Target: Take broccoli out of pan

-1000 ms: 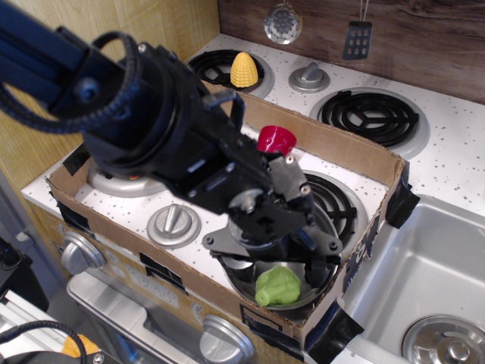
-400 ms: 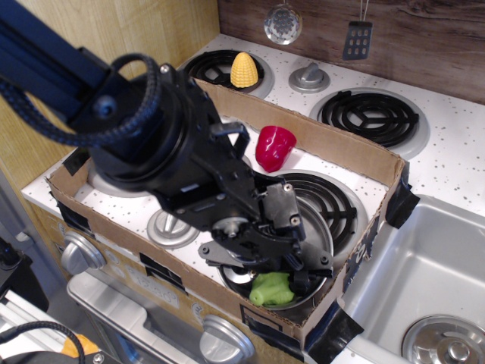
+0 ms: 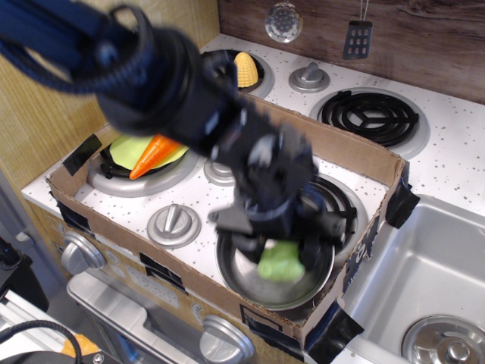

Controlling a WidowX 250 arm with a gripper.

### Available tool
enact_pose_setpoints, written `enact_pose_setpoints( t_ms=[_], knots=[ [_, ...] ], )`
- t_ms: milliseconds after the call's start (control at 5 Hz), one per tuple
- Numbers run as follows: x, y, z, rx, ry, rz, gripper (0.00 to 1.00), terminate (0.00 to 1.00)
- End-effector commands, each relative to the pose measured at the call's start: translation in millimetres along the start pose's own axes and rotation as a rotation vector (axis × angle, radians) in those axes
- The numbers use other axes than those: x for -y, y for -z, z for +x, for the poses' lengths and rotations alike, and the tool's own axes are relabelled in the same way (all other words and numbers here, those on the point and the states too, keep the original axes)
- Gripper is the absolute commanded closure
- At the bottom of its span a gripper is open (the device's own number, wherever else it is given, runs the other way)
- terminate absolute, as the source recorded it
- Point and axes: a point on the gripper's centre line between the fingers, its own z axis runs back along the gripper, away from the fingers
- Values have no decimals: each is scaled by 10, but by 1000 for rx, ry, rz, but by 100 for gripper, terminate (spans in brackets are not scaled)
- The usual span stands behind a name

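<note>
The broccoli (image 3: 279,262) sits pinched between the blurred gripper (image 3: 282,254) fingers, seemingly just raised above the floor of the pan (image 3: 250,279) at the near right of the stove. This looks like the lifting step. Next it calls for raising clear of the pan's rim and the cardboard wall (image 3: 356,155), then setting down outside.

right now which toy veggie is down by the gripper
The broccoli, the lumpy light-green piece over the pan at the gripper. The carrot and corn sit on burners farther away.
</note>
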Motion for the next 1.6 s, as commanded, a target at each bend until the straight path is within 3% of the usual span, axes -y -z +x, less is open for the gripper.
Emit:
enact_pose_setpoints(
  t_ms=[0,200,400,600,1200,1400],
  knots=[
    [126,-409,518,-40,117,51,100,0],
    [245,-510,804,-75,171,75,100,0],
    [342,-381,1055,-76,227,43,100,0],
    [375,-124,1136,-41,253,-13,100,0],
    [306,377,995,-7,250,-112,100,0],
    [320,382,1018,0,256,-126,0,0]
  ],
)
